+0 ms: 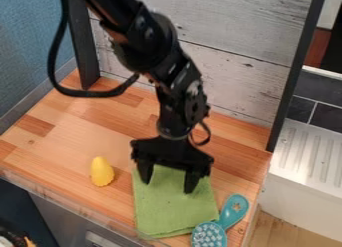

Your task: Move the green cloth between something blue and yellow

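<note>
My gripper (167, 183) hangs over the upper part of the green cloth (175, 208), its two fingers spread apart with nothing visible held between them. The cloth lies folded and flat near the counter's front edge. To its left, a yellow object (102, 171) with a rounded top rests on the wood. At the cloth's lower right corner is a blue brush (232, 211) with a teal handle and a patterned head, very close to the cloth or touching it. Whether the fingertips touch the cloth, I cannot tell.
A wooden counter (73, 126) carries everything. Behind it stands a whitish plank wall (234, 71) between dark posts, with a blue wall (30, 51) at the left. A white ribbed surface (307, 161) lies beyond the right edge, and a clear strip runs along the front edge.
</note>
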`<act>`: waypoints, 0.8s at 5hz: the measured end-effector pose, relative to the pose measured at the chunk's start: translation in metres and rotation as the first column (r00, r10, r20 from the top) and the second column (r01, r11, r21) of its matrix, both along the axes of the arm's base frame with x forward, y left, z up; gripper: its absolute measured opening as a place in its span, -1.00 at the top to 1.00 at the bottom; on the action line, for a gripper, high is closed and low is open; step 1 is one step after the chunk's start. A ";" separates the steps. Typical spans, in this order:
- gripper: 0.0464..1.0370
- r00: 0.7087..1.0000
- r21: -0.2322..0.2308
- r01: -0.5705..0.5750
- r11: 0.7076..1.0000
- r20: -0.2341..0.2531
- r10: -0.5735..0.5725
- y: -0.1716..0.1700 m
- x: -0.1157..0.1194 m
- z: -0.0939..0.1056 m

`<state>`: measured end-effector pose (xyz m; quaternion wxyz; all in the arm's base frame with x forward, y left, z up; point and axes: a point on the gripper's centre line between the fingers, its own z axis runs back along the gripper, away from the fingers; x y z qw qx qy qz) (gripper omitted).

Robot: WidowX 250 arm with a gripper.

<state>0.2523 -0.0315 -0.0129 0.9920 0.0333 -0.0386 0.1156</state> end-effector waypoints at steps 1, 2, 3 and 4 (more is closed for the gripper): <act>-0.93 0.999 0.007 -0.036 0.999 0.019 0.036 0.016 0.009 0.013; -0.93 0.998 0.017 -0.035 0.999 0.048 0.034 0.023 0.013 0.029; -0.93 0.997 0.037 -0.002 0.999 0.074 -0.001 0.026 0.015 0.060; -0.93 0.994 0.041 -0.005 0.999 0.113 0.000 0.027 0.011 0.083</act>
